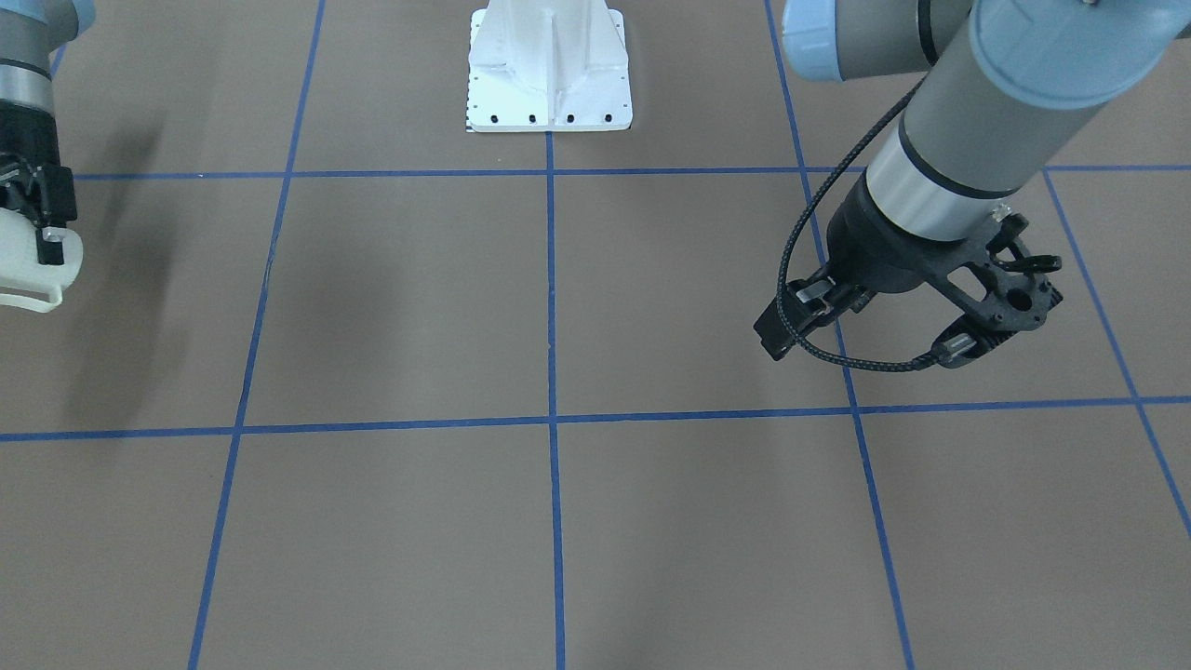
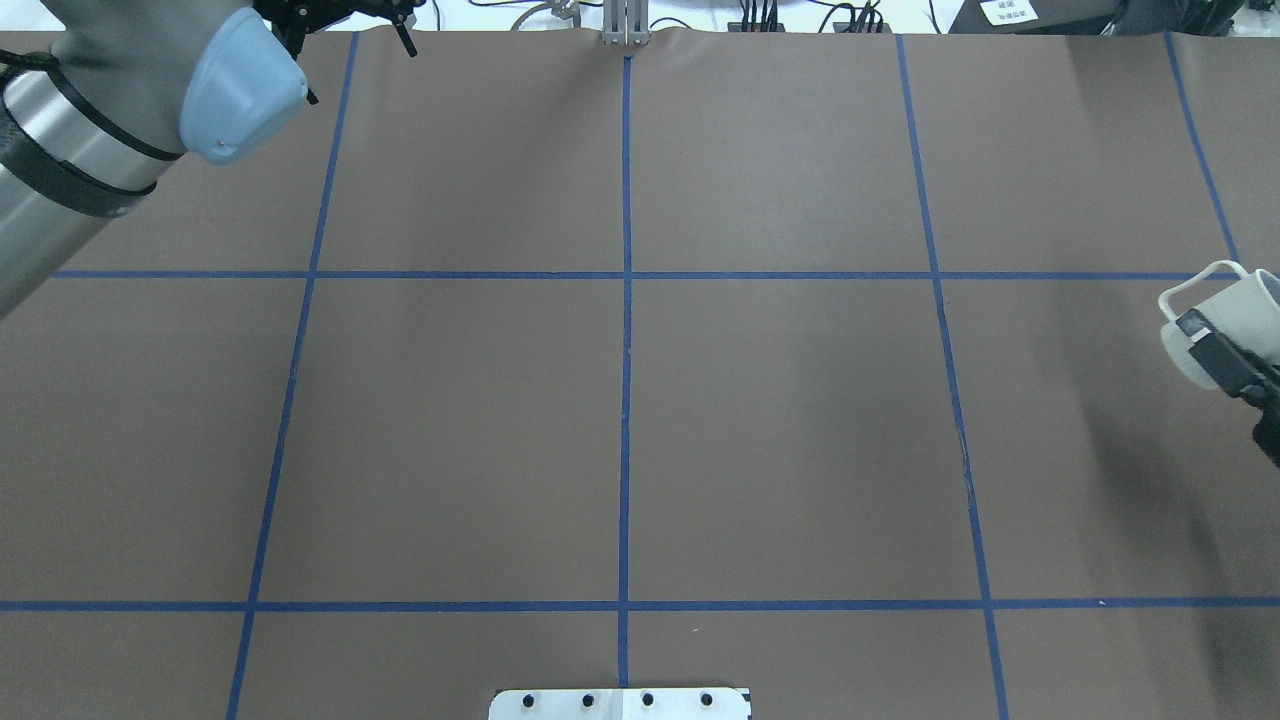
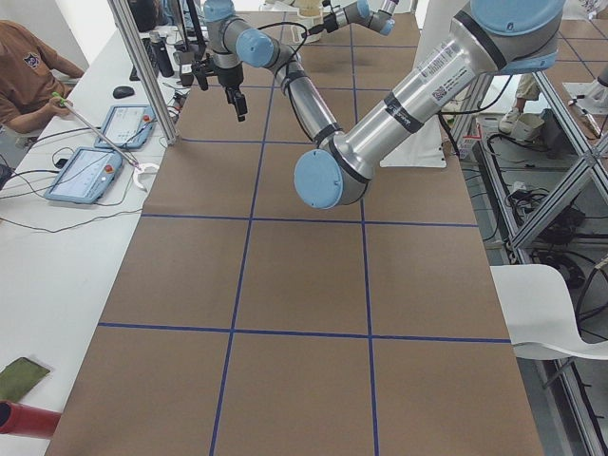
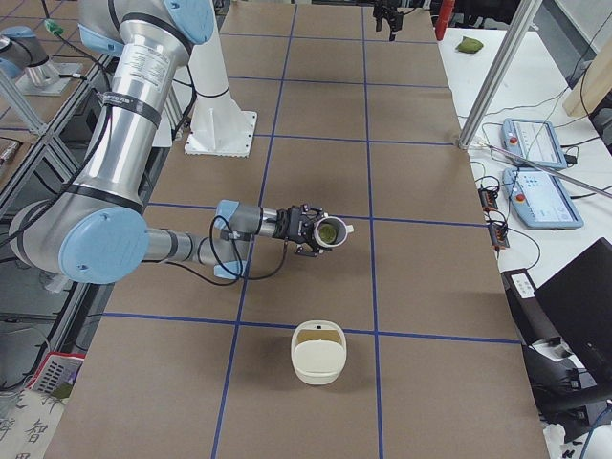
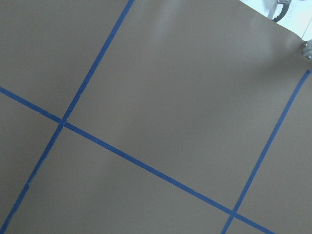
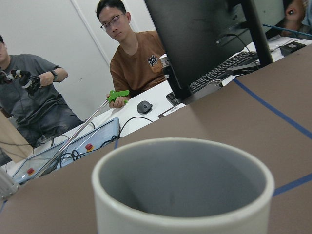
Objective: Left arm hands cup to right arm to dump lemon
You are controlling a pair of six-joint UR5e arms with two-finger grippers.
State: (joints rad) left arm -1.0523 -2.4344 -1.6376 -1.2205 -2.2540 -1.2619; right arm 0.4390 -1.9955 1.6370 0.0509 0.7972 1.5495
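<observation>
Cup (image 1: 23, 265), white ceramic, shows at the left edge of the exterior front-facing view with the right gripper (image 1: 46, 251) clamped on its wall. On the right of that frame the left gripper (image 1: 809, 312) hangs over the brown table (image 1: 419, 298) inside its holed bracket; its jaws stand wide open.

From overhead, the cup (image 2: 1235, 300) sits at the right edge, handle toward the upper left, a black finger of the right gripper (image 2: 1215, 350) across it. The left arm (image 2: 90, 130) fills the upper left corner.

In the exterior left view, the near left arm (image 3: 399, 104) reaches to the upper left.

In the exterior right view, the cup (image 4: 342, 229) is at mid-frame in the right gripper (image 4: 308, 231), the yellow-green lemon (image 4: 327, 232) in its mouth. A white tub (image 4: 318, 356) stands lower in frame.

The left wrist view shows blue tape lines (image 5: 146, 165) on brown, with a white surface and grey metal parts at the upper right.

The right wrist view looks into the cup (image 6: 185, 209); whether the lemon shows there I cannot tell.
</observation>
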